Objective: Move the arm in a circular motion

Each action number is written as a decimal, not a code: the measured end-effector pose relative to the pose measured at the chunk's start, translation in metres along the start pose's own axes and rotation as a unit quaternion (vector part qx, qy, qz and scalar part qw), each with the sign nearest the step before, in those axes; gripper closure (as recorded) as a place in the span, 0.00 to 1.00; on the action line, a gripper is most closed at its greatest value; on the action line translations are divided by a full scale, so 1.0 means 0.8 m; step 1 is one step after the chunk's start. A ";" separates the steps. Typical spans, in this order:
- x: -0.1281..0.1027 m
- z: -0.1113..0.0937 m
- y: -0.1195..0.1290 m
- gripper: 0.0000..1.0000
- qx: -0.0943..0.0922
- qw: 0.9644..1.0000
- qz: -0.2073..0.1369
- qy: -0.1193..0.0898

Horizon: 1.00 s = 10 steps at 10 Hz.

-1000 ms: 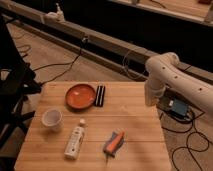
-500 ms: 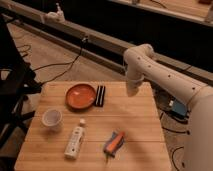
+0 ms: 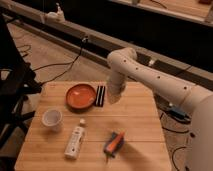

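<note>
The arm [image 3: 150, 77] is large and white, made of thick rounded segments with small dark dots. It comes in from the lower right and bends at a bulbous joint [image 3: 122, 59] above the back of the wooden table [image 3: 142, 125]. Its last segment hangs down from that joint. The gripper [image 3: 113, 97] is at the lower end, well above the table's back middle, right beside a black flat item [image 3: 100, 96]. It holds nothing that I can see.
On the table are an orange bowl [image 3: 81, 96], a white cup [image 3: 52, 118], a white bottle lying down [image 3: 75, 141] and an orange-and-blue tool [image 3: 114, 143]. A dark chair frame [image 3: 12, 90] stands at the left. Cables run over the floor behind [image 3: 60, 65].
The arm has swung left, from the table's right edge to over its back middle. The end segment now hangs next to the black item. The tabletop items have not moved.
</note>
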 end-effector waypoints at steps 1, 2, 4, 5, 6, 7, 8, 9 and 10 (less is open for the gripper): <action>-0.004 0.000 0.018 1.00 -0.001 1.000 -0.005 -0.004; 0.004 -0.003 0.050 1.00 -0.001 1.000 0.001 -0.005; 0.037 -0.010 0.102 1.00 0.003 0.999 0.033 0.004; 0.064 -0.014 0.123 1.00 0.006 0.998 0.059 0.012; 0.097 -0.020 0.138 1.00 0.010 0.995 0.092 0.027; 0.140 -0.026 0.144 1.00 0.011 0.990 0.129 0.047; 0.166 -0.029 0.141 1.00 0.011 0.987 0.149 0.062; 0.194 -0.030 0.127 1.00 0.009 0.983 0.167 0.081; 0.215 -0.029 0.103 1.00 0.007 0.979 0.176 0.099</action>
